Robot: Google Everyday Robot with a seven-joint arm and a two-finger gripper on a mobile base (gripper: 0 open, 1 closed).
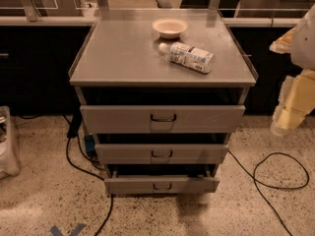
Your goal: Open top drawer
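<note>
**Tool off to the right, touching nothing**

The tool (287, 114) hangs at the right edge of the view, beside the cabinet and well apart from it, higher than the worktop. It touches no drawer and holds nothing that can be seen. It is open.

The top drawer sits directly under the worktop (123, 58), its wide grey front facing the camera. A dark gap shows above its upper edge. Its small dark wire handle (163, 117) is at the centre of the front. Below it are the middle drawer (123, 153) and the bottom drawer (128, 185).

On the worktop, a pale bowl (170, 27) stands near the back. A white bottle (187, 56) lies on its side just in front of it.
</note>
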